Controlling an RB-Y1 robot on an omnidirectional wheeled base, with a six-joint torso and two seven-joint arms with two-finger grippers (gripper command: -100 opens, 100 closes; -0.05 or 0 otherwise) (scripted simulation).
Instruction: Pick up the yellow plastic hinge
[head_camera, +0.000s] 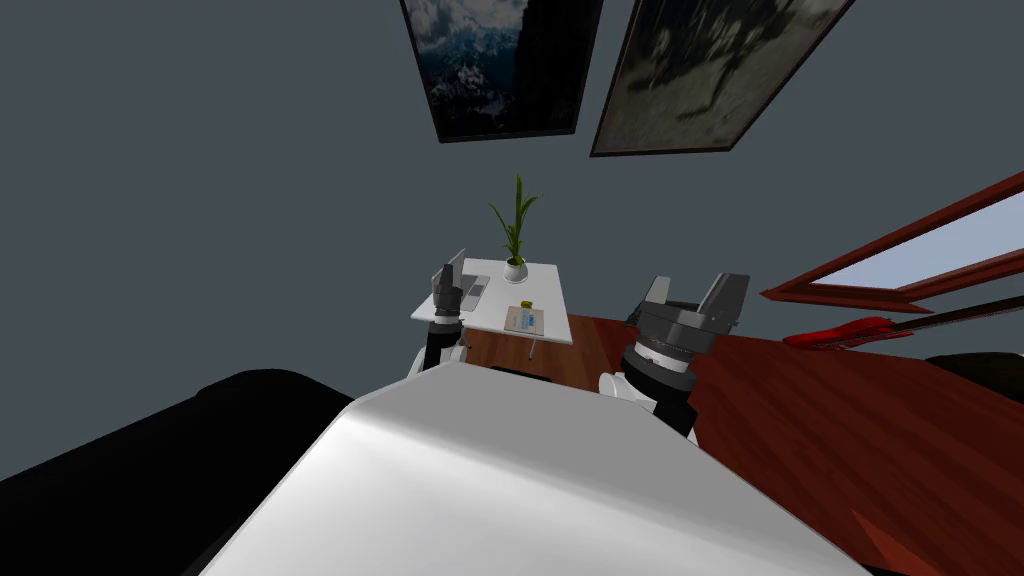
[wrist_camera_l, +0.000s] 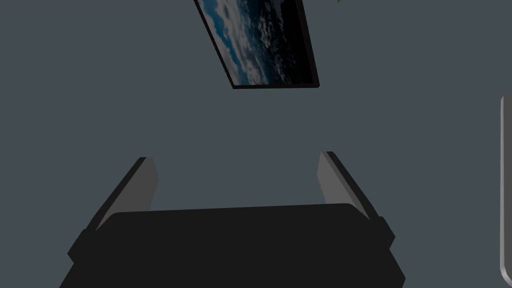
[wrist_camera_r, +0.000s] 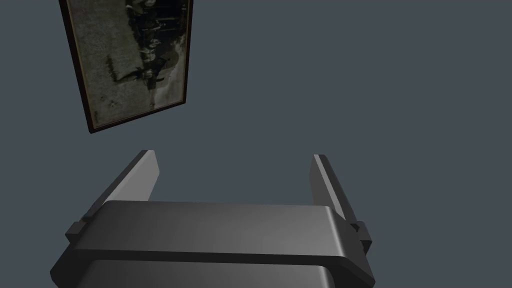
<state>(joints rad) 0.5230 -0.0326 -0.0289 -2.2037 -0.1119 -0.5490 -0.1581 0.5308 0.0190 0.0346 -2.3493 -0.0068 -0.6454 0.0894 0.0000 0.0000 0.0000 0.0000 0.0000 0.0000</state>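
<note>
A small yellow hinge (head_camera: 525, 304) lies on a white table (head_camera: 548, 290) ahead of me, just beyond a flat tan book (head_camera: 524, 320). My left gripper (head_camera: 447, 275) is raised in front of the table's left side, open and holding nothing, as the left wrist view (wrist_camera_l: 235, 162) confirms. My right gripper (head_camera: 697, 291) hangs to the right of the table over the floor, also open and holding nothing (wrist_camera_r: 232, 160). Both are well short of the hinge.
On the table stand an open laptop (head_camera: 470, 280) and a potted plant (head_camera: 516, 235). A red-brown wooden floor (head_camera: 800, 420) spreads to the right, with a red guitar (head_camera: 850, 332) under a window. A black area lies at the lower left.
</note>
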